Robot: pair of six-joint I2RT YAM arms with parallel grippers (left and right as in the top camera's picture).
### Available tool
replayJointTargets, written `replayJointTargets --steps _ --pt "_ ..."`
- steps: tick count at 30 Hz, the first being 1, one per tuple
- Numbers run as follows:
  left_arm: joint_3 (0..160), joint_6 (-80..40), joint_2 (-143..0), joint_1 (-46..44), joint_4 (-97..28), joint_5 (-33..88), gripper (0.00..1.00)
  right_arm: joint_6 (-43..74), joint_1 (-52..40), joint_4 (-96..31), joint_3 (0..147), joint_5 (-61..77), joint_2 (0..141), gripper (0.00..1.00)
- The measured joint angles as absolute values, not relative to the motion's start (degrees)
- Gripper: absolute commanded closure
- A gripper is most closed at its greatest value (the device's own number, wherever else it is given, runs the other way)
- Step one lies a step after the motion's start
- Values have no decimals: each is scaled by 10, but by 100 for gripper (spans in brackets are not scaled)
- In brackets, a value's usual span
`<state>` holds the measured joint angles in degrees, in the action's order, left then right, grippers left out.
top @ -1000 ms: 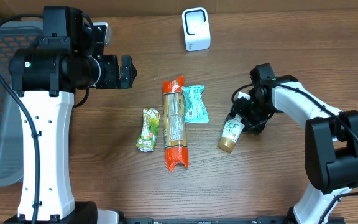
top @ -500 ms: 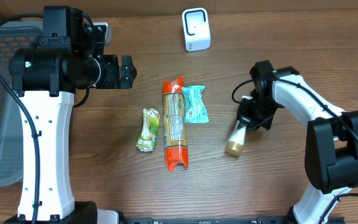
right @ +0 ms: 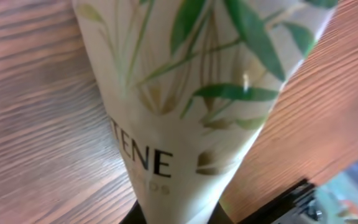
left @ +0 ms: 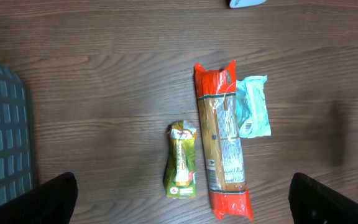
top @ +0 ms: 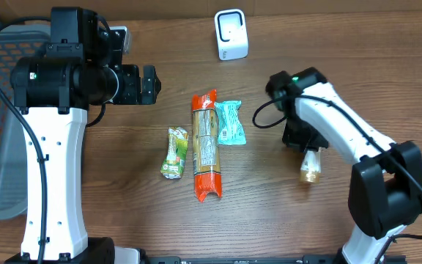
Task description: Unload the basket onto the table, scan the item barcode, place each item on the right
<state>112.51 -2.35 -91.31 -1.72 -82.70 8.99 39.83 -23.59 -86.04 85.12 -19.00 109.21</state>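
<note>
- The right claw (top: 306, 144) is clamped shut on the tube (top: 311, 167), which a second ago lay on the desk (top: 123, 191) near the packs (top: 205, 145).
- The tube now rides further right, cap toward the near edge, well apart from them.
- The left claw (top: 151, 84) gapes wide, holding nothing.
- With the tube gripped, setting it down on the desk looks next; no barcode shows yet.

Both ends of the tube (right: 185, 93) beyond the picture's edges
</note>
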Motion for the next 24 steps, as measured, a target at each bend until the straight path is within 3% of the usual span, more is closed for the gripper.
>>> replayJointTargets --steps 7,14,15,19,24 --pt "1125 -23 -913 -17 -827 90 1 402 -244 -863 851 -270 1109 96" --pt "1125 -23 -913 -17 -827 90 1 393 -247 -835 851 -288 1213 96" --pt "1125 -23 -913 -17 -827 90 1 392 -249 -829 851 -288 1226 92" --pt "1125 -23 -913 -17 -827 90 0 386 -271 -814 851 -289 1243 60" --pt "1125 -23 -913 -17 -827 90 0 380 -313 -778 853 -260 1242 39"
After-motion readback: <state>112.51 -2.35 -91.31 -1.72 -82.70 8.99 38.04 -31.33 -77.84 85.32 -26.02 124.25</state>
